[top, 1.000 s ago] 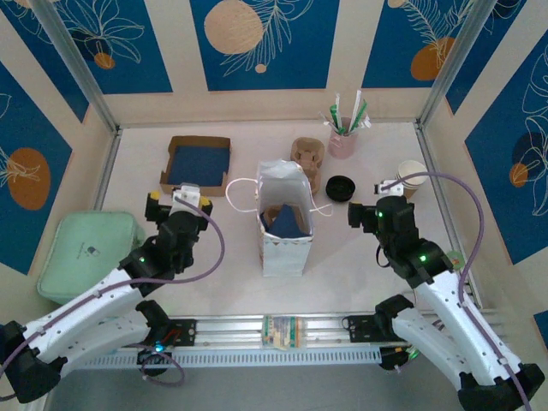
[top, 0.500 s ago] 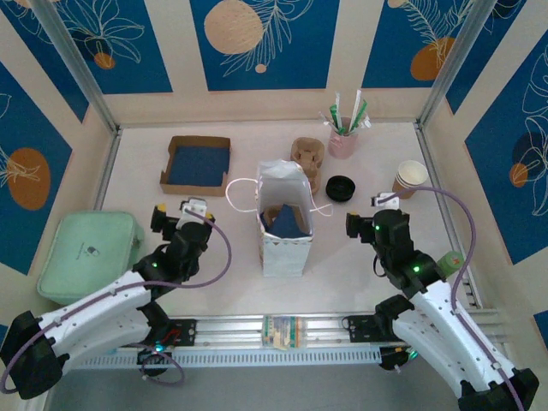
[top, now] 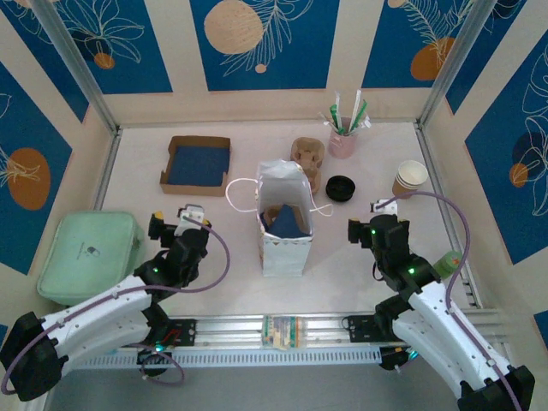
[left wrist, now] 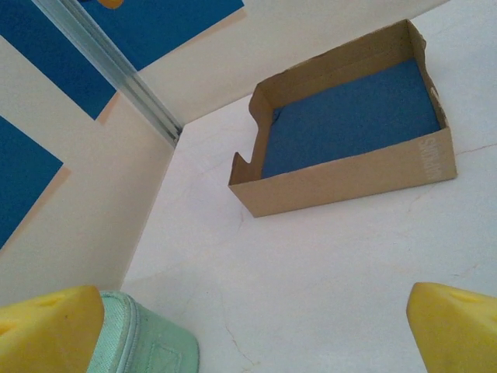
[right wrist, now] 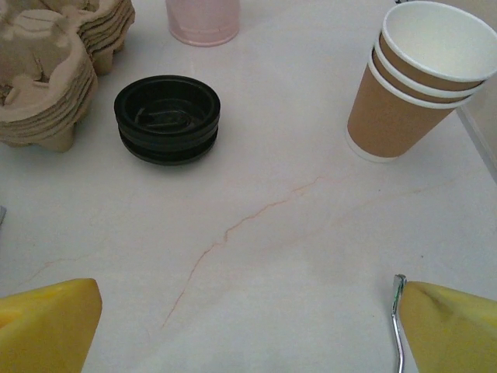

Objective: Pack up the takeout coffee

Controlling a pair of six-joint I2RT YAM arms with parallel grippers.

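The white paper bag (top: 284, 248) stands upright at the middle of the worktop (top: 214, 274) with its mouth open. A dark blue and tan shape shows inside, and I cannot tell whether that is the takeout coffee. The left claw (top: 174, 218) hangs at 9 o'clock of the bag, spread wide and holding nothing. In the left wrist view its yellow fingertips (left wrist: 48, 326) stand far apart over bare worktop. Ahead of them lie a brown cardboard tray with a blue floor (left wrist: 342, 183) and, at 7 o'clock, a mint-green zip case (left wrist: 147, 346). The right claw (top: 366, 218) hangs at 3 o'clock of the bag, also spread and empty. From its wrist camera, a stack of black lids (right wrist: 167, 118) sits at 11 o'clock and a stack of lidless tan paper cups (right wrist: 408, 109) at 1 o'clock, well apart. Pulp cup carriers (right wrist: 46, 85) lie just left of the lids, and a pink cup (right wrist: 202, 19) stands at 12 o'clock.
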